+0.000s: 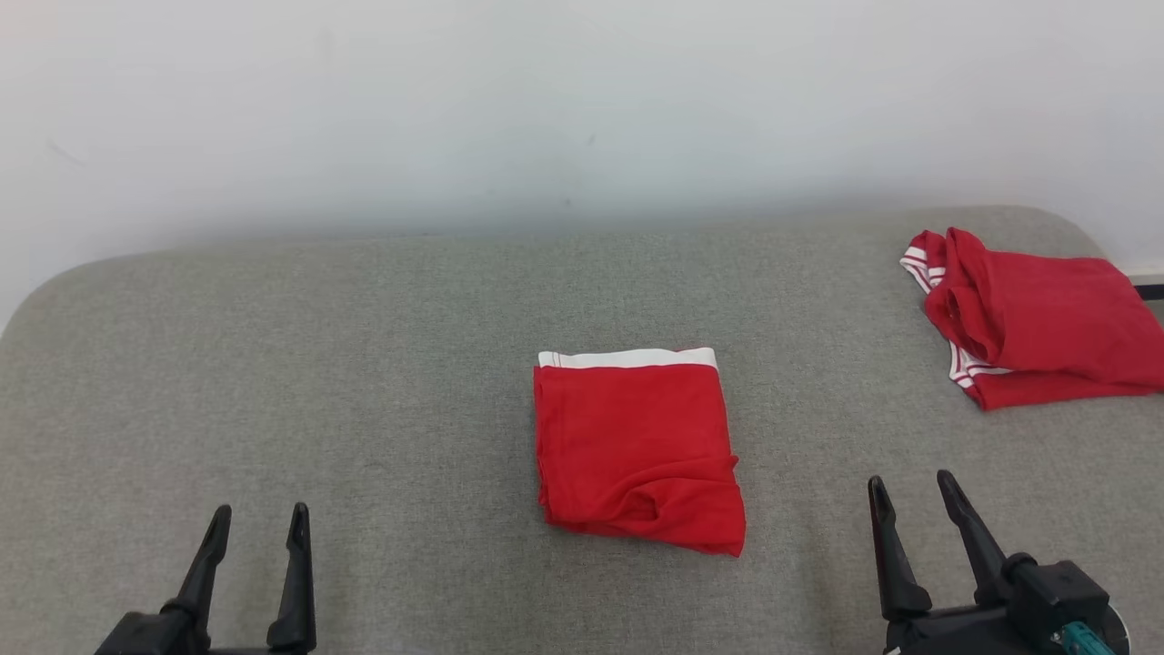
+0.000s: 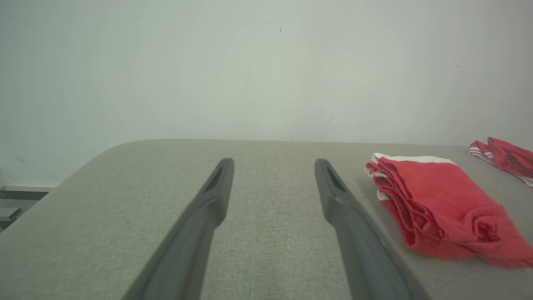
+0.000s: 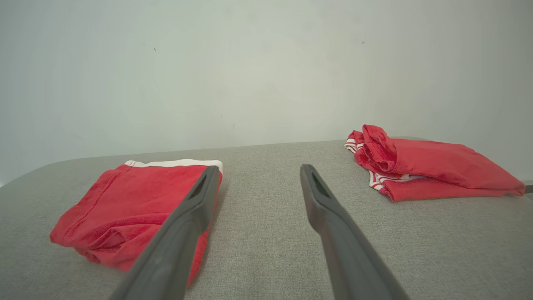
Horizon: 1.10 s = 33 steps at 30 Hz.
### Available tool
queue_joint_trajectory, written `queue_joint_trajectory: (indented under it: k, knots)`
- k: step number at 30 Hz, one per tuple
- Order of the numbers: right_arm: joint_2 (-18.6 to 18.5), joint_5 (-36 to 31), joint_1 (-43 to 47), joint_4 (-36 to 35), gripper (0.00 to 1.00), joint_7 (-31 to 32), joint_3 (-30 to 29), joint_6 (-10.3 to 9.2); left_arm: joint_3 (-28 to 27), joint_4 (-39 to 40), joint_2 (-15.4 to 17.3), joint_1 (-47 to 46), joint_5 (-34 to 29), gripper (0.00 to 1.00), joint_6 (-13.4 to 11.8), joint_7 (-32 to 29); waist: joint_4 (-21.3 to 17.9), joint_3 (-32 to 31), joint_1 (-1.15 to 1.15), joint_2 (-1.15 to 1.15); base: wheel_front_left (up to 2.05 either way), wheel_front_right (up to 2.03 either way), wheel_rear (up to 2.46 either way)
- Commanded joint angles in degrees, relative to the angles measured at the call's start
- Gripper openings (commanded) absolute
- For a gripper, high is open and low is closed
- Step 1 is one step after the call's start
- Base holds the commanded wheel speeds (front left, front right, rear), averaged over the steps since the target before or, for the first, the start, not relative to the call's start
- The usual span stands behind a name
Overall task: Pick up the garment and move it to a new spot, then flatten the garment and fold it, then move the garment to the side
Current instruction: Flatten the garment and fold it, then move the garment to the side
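Observation:
A red garment with a white band along its far edge lies folded into a neat square at the middle of the grey cushioned surface. The left wrist view has this garment to the right of my fingers, and the right wrist view has it to their left. My left gripper stands open at the lower left, well clear of the garment. At the lower right, my right gripper is open too, with nothing between its fingers, a short way right of the garment.
A second red garment with white stripes lies folded loosely at the far right of the surface, also in the right wrist view. A pale wall rises right behind the surface's far edge.

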<state>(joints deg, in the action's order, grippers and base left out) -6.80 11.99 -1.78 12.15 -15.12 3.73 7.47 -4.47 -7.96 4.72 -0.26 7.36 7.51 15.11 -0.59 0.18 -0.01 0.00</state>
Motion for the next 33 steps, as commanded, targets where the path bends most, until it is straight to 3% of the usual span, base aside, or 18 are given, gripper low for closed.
queue_joint_trajectory:
  k: [1,24,33]
  knots:
    - [-0.1,-0.3,0.8,-0.2,1.0,0.0,0.0,0.0,-0.1,0.4,0.3,1.2,-0.1,1.0,-0.1,0.0,0.6,-0.5,0.01,0.0,0.0,0.0,0.0]
    - [0.4,-0.5,2.2,0.7,1.0,0.0,-0.3,0.0,-0.4,1.2,-0.4,2.8,0.4,1.0,-0.1,0.0,1.8,-0.8,0.01,0.0,0.0,0.0,0.0]
    - [-0.3,-1.2,-3.3,3.2,1.0,0.5,2.4,0.0,-0.3,1.4,-0.6,2.1,0.5,1.0,-0.1,0.0,2.8,-0.4,0.01,0.0,0.0,0.0,0.0]
